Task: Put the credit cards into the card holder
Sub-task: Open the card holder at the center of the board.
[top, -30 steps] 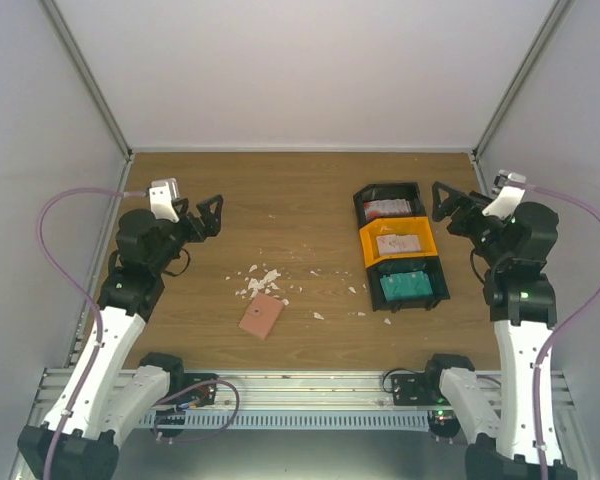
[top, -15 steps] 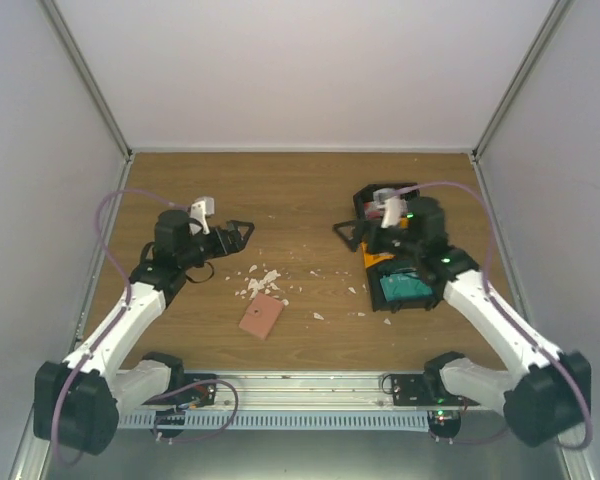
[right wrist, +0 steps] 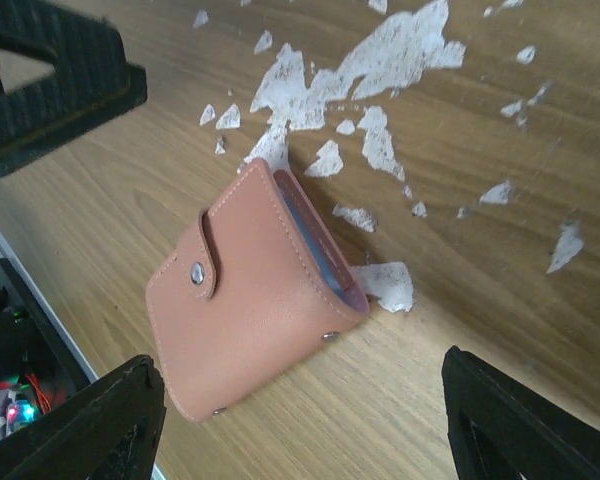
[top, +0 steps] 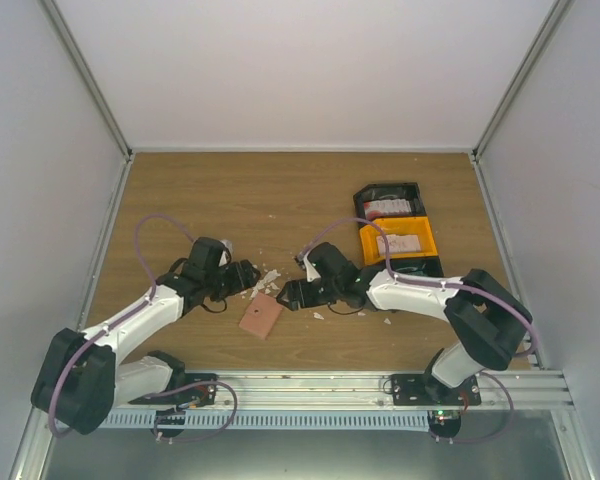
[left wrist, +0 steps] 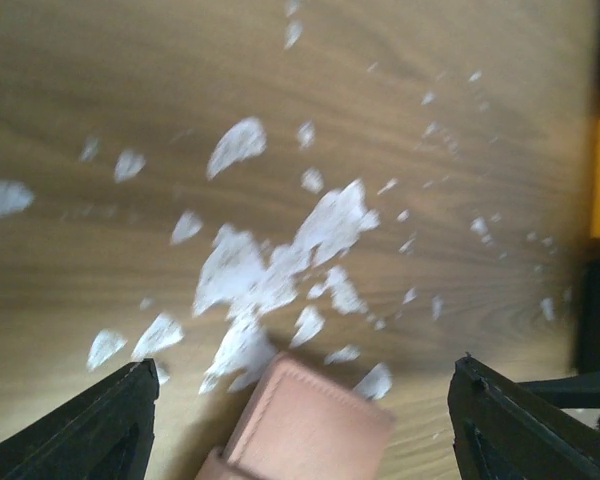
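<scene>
Top, left-wrist and right-wrist views, with every place given from the card holder. The card holder (top: 261, 318) lies flat on the wooden table (top: 230, 190), toward its near edge. In the right-wrist view you see the card holder (right wrist: 250, 300) folded shut, its strap snapped down and a strip of pale blue lining showing at its open edge.

Your left gripper (top: 244, 276) hangs just beyond the card holder, on its left. Its fingers stand wide apart with nothing between them. In the left-wrist view the left gripper (left wrist: 305, 375) frames the far edge of the card holder (left wrist: 305, 420), and neither finger touches it.

Your right gripper (top: 292, 292) hangs just beside the card holder, on its right. Its fingers too are spread wide and empty. The right gripper (right wrist: 295, 375) frames the card holder without contact.

White scraps (top: 265, 280) are scattered just beyond the card holder, the nearest touching its far edge (right wrist: 385, 280).

The credit cards lie well apart from the card holder, to its far right. A red-and-white card (top: 387, 209) sits in the black bin (top: 388, 190), and a whitish card (top: 397, 243) sits in the orange bin (top: 425, 245), which is the nearer of the two to the card holder. The right arm crosses what lies on the near side of the orange bin.
</scene>
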You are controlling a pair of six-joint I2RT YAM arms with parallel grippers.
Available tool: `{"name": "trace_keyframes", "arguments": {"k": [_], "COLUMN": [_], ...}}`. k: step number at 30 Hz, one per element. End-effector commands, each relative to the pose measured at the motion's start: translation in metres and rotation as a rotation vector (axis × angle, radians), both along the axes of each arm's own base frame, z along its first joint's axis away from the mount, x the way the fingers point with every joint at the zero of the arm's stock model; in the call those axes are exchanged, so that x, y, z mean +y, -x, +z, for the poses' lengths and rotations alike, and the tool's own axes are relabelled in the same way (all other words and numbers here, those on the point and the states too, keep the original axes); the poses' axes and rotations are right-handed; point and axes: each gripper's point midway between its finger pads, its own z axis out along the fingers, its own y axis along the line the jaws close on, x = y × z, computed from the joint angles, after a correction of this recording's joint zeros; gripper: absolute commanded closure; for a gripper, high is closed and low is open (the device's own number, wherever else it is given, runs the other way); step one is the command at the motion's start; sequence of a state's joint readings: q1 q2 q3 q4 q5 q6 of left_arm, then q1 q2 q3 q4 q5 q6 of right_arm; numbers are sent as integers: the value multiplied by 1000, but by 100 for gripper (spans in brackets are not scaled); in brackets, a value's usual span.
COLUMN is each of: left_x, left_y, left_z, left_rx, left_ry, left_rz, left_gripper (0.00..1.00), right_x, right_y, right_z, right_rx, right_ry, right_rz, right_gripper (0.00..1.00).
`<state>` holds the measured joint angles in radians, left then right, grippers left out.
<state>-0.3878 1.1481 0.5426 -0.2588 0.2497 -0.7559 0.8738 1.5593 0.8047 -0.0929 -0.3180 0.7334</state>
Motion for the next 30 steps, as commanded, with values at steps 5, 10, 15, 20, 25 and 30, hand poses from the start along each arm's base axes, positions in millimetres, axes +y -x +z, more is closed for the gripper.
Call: {"name": "trace_keyframes", "arguments": {"k": [5, 10, 15, 20, 25, 30], "left_x": [11, -3, -18, -32, -41, -43], "left_y": [69, 85, 90, 91, 87, 88], "left_z": [-42, -49, -47, -50, -54, -66], "left_rx": [216, 230, 235, 244, 246, 277], "left_ry": [-26, 72, 119, 153, 152, 133], "left_rz": [7, -62, -136, -206, -239, -256], "left_gripper": [25, 52, 66, 76, 83, 91], "right_x": [16, 15, 8, -1, -14, -8], "right_y": [15, 19, 22, 22, 22, 26], "right_z": [-14, -23, -29, -35, -43, -47], "right_rx": [75, 95, 105, 130, 177, 233], "right_ry": [-72, -79, -81, -93, -141, -203], "right_rz": [25, 28, 0, -34, -69, -51], "right_gripper": [27, 40, 44, 46, 49, 50]}}
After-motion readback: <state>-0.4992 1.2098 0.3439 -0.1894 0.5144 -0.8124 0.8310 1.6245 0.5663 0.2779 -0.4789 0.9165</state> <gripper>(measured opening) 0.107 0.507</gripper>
